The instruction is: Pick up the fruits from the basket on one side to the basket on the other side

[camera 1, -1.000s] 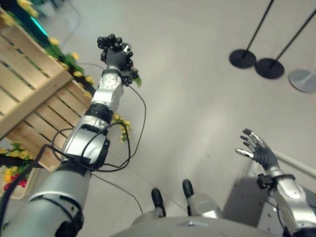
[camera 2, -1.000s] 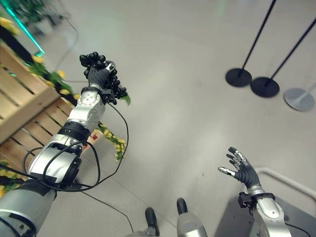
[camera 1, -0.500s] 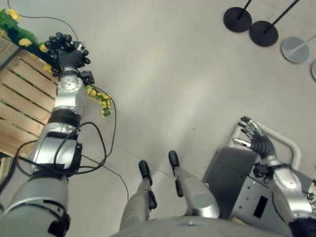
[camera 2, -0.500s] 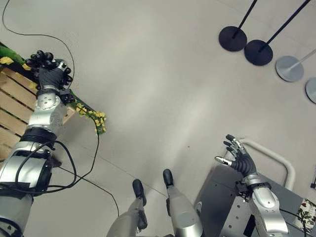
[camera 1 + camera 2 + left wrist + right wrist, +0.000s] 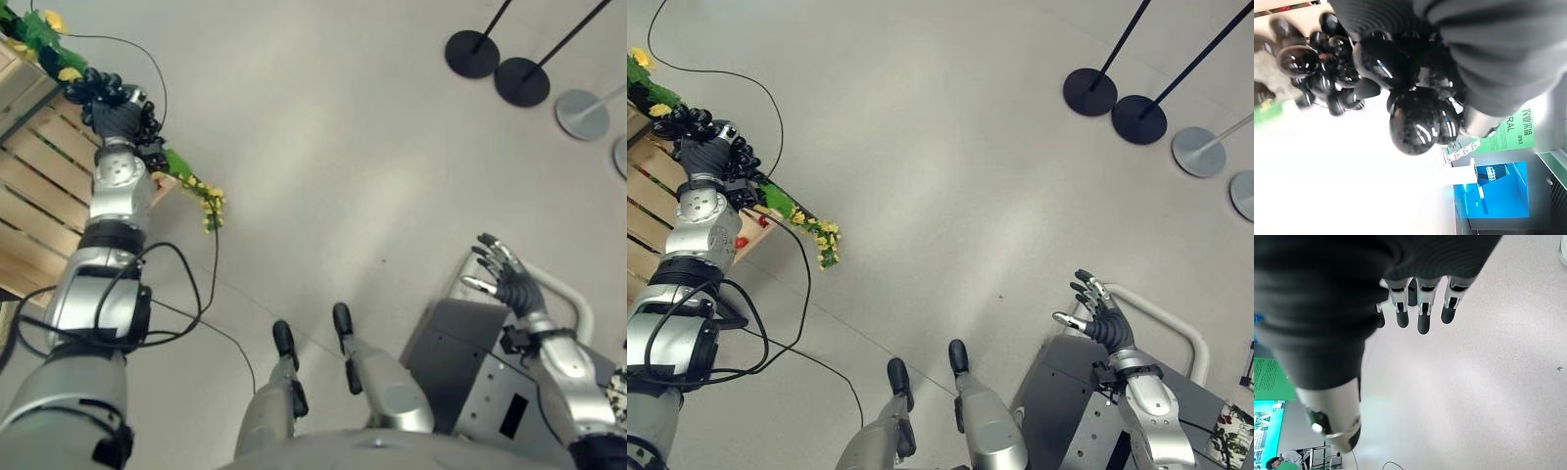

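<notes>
My left hand (image 5: 119,125) is raised at the far left, its fingers curled round a bunch of glossy black grapes (image 5: 98,86). The bunch hangs over the garlanded edge of a wooden slatted crate (image 5: 39,186). Seen from the left wrist, the grapes (image 5: 1418,122) hang close under the dark cover of the hand (image 5: 1488,49). Low on the right, my right hand (image 5: 507,284) is open with its fingers (image 5: 1420,313) straight and spread, holding nothing, above a grey cart.
A garland of green leaves and yellow flowers (image 5: 201,196) trails off the crate's corner. Two black stanchion bases (image 5: 472,54) and two silver ones (image 5: 583,113) stand at the far right. A grey cart with a white handle bar (image 5: 470,343) sits under my right hand.
The whole picture has shifted, so the camera moved. My left hand keeps hold of the grapes and now sits nearer the crate's edge. The right hand stays open.
</notes>
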`<state>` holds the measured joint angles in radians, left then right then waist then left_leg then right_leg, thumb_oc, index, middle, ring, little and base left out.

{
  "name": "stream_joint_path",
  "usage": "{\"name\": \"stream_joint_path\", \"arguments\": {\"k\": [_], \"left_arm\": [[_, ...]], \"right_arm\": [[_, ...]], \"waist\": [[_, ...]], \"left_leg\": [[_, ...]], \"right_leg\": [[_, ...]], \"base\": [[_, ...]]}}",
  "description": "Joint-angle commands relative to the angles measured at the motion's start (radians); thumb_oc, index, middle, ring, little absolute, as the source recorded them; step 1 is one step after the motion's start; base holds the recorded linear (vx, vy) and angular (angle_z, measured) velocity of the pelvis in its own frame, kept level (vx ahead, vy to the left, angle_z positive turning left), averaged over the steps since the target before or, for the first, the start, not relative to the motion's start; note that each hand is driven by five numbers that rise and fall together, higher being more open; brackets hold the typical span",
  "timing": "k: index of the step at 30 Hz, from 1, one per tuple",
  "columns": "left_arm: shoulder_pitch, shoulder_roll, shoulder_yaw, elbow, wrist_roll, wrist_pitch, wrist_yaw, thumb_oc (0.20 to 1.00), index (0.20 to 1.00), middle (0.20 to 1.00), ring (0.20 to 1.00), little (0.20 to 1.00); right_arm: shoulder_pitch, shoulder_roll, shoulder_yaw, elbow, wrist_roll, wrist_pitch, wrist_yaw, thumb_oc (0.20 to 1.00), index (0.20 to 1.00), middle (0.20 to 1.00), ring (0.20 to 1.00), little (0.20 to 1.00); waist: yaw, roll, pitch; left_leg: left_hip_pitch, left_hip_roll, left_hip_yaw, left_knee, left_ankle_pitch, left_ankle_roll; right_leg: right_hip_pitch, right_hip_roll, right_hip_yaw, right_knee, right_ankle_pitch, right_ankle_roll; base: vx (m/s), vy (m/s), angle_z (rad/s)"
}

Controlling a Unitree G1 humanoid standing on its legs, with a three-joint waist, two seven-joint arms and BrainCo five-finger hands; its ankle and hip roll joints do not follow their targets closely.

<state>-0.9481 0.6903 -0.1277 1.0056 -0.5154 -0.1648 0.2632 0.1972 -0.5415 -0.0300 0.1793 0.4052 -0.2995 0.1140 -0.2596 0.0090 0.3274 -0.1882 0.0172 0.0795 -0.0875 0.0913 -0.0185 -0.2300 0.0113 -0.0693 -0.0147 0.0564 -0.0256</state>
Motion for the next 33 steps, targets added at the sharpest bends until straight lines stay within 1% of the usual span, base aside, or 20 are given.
{"name": "stream_joint_path", "arguments": {"k": [1,5,12,14,16,17,18,20,21,23,24,27,33], "left_arm": [[-0.026,0.055,0.050,0.029,0.010,-0.089,-0.002,0.200,0.200,0.200,0.200,0.200],[-0.013,0.054,0.060,0.024,0.009,-0.087,-0.004,0.200,0.200,0.200,0.200,0.200],[0.012,0.022,0.049,0.043,0.044,-0.064,-0.025,0.200,0.200,0.200,0.200,0.200],[0.029,0.014,0.054,0.031,0.048,-0.064,-0.024,0.200,0.200,0.200,0.200,0.200],[0.029,0.014,0.054,0.031,0.048,-0.063,-0.024,0.200,0.200,0.200,0.200,0.200],[0.061,0.012,0.062,0.016,0.045,-0.067,-0.024,0.200,0.200,0.200,0.200,0.200],[0.073,0.013,0.066,0.014,0.041,-0.067,-0.022,0.200,0.200,0.200,0.200,0.200],[0.082,0.016,0.070,0.010,0.039,-0.068,-0.020,0.200,0.200,0.200,0.200,0.200],[0.094,0.023,0.077,0.005,0.031,-0.072,-0.016,0.200,0.200,0.200,0.200,0.200],[0.098,0.028,0.082,0.005,0.025,-0.074,-0.016,0.200,0.200,0.200,0.200,0.200],[0.098,0.037,0.087,0.007,0.023,-0.075,-0.007,0.200,0.200,0.200,0.200,0.200],[0.093,0.051,0.093,0.008,0.021,-0.076,0.003,0.200,0.200,0.200,0.200,0.200],[0.054,0.076,0.081,0.026,0.018,-0.081,0.018,0.200,0.200,0.200,0.200,0.200]], "right_arm": [[0.036,-0.013,-0.053,-0.024,0.020,-0.065,-0.007,1.000,1.000,1.000,1.000,1.000],[0.040,-0.012,-0.058,-0.023,0.020,-0.064,-0.006,1.000,1.000,1.000,1.000,1.000],[0.026,-0.013,-0.068,-0.035,0.028,-0.062,-0.007,1.000,1.000,1.000,1.000,1.000],[0.003,-0.017,-0.069,-0.045,0.040,-0.063,-0.011,1.000,1.000,1.000,1.000,1.000],[0.002,-0.018,-0.069,-0.045,0.040,-0.063,-0.011,1.000,1.000,1.000,1.000,1.000],[-0.012,-0.020,-0.072,-0.056,0.055,-0.065,-0.015,1.000,1.000,1.000,1.000,1.000],[-0.020,-0.020,-0.072,-0.053,0.059,-0.064,-0.020,1.000,1.000,1.000,1.000,1.000],[-0.026,-0.022,-0.071,-0.052,0.065,-0.065,-0.021,1.000,1.000,1.000,1.000,1.000],[-0.030,-0.025,-0.072,-0.057,0.070,-0.068,-0.027,1.000,1.000,1.000,1.000,1.000],[-0.032,-0.026,-0.072,-0.063,0.069,-0.068,-0.031,1.000,1.000,1.000,1.000,1.000],[-0.039,-0.026,-0.068,-0.062,0.071,-0.071,-0.036,1.000,1.000,1.000,1.000,1.000],[-0.042,-0.023,-0.065,-0.071,0.070,-0.073,-0.039,1.000,1.000,1.000,1.000,1.000],[-0.040,-0.014,-0.050,-0.075,0.072,-0.085,-0.044,1.000,1.000,1.000,1.000,1.000]], "waist": [[0.023,0.012,-0.071],[0.025,0.013,-0.069],[0.025,0.013,-0.063],[0.027,0.007,-0.049],[0.027,0.007,-0.049],[0.030,-0.003,-0.034],[0.031,-0.006,-0.028],[0.031,-0.009,-0.024],[0.032,-0.017,-0.008],[0.031,-0.020,-0.003],[0.031,-0.029,0.011],[0.031,-0.038,0.023],[0.033,-0.041,0.037]], "left_leg": [[0.077,0.027,0.008,0.044,-0.076,-0.034],[0.076,0.029,0.005,0.047,-0.075,-0.035],[0.079,0.030,0.000,0.041,-0.070,-0.036],[0.069,0.031,-0.003,0.045,-0.069,-0.036],[0.068,0.031,-0.002,0.045,-0.069,-0.036],[0.051,0.032,-0.004,0.052,-0.068,-0.035],[0.044,0.032,-0.004,0.055,-0.068,-0.034],[0.034,0.032,-0.003,0.059,-0.068,-0.034],[0.016,0.032,-0.003,0.069,-0.070,-0.033],[0.002,0.032,-0.003,0.078,-0.073,-0.031],[-0.021,0.031,-0.001,0.090,-0.075,-0.030],[-0.056,0.033,0.004,0.102,-0.077,-0.028],[-0.105,0.024,0.002,0.124,-0.087,-0.019]], "right_leg": [[-0.048,-0.008,0.002,0.164,-0.108,0.107],[-0.047,-0.007,-0.002,0.165,-0.109,0.106],[-0.044,-0.005,-0.011,0.159,-0.108,0.104],[-0.056,-0.004,-0.010,0.159,-0.102,0.105],[-0.056,-0.004,-0.010,0.160,-0.102,0.105],[-0.071,-0.002,-0.007,0.163,-0.096,0.106],[-0.078,-0.001,-0.006,0.163,-0.094,0.106],[-0.083,-0.001,-0.005,0.162,-0.091,0.107],[-0.096,-0.001,-0.005,0.160,-0.086,0.107],[-0.105,-0.001,-0.003,0.161,-0.082,0.107],[-0.124,0.000,0.000,0.162,-0.076,0.109],[-0.152,0.000,0.006,0.164,-0.067,0.112],[-0.208,-0.006,0.016,0.175,-0.058,0.116]], "base": [[0.00,0.000,0.00],[0.00,-0.001,0.01],[0.00,0.000,0.03],[-0.02,0.011,0.05],[0.00,0.000,0.00],[0.00,0.000,0.00],[0.00,0.000,0.00],[-0.01,0.022,-0.07],[-0.03,0.026,-0.06],[-0.03,0.032,-0.04],[-0.02,0.028,-0.03],[-0.03,0.042,-0.07],[-0.01,0.039,-0.03]]}}
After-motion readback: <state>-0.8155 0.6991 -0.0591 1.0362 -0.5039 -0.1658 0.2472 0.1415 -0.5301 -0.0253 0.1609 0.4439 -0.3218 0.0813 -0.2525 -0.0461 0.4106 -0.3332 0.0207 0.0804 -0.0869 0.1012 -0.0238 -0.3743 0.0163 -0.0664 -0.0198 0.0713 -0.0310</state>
